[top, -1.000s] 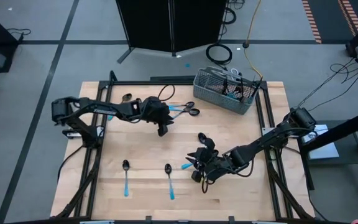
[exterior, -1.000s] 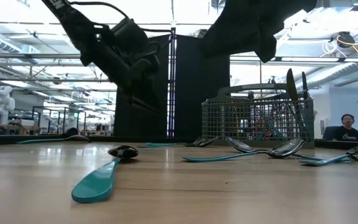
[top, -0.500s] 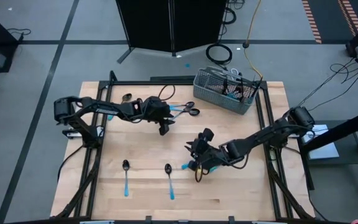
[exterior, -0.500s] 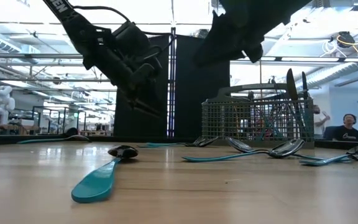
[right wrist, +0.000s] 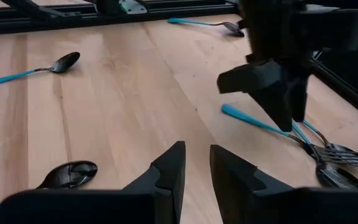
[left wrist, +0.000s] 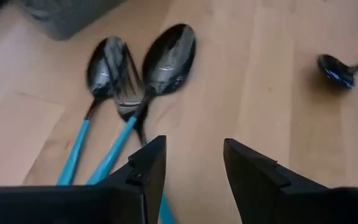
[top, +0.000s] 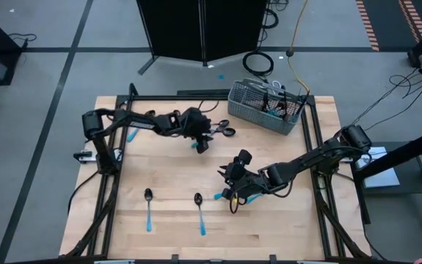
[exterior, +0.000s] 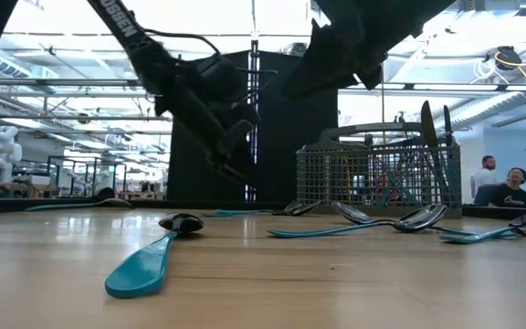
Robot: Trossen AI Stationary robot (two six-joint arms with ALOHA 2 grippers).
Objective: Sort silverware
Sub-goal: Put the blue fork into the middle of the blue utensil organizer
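Two spoons and a fork point(left wrist: 143, 74) with dark heads and light-blue handles lie bunched on the table point(top: 222, 130), near the mesh basket point(top: 264, 106). My left gripper point(left wrist: 194, 168) hangs open just above their handle ends point(top: 202, 142), touching nothing. It also shows in the right wrist view point(right wrist: 278, 93). My right gripper point(right wrist: 194, 165) hovers mid-table point(top: 231, 192); its fingers stand a narrow gap apart with bare wood showing between them. A light-blue handle end point(top: 218, 196) shows beside it. The gripper does not touch it.
Two spoons point(top: 148, 199) point(top: 198, 202) lie near the front edge, handles toward it. Another piece point(top: 151, 115) lies at the far left. The basket point(exterior: 373, 174) holds upright silverware. A dark frame rail point(top: 310, 139) borders the table. People point(exterior: 505, 187) are in the room behind.
My left gripper has moved toward the table's right edge and down, ending over the handle ends of the bunched silverware. My right gripper has swung a little toward the far left and rolled at the wrist, then kept still. No silverware has moved.
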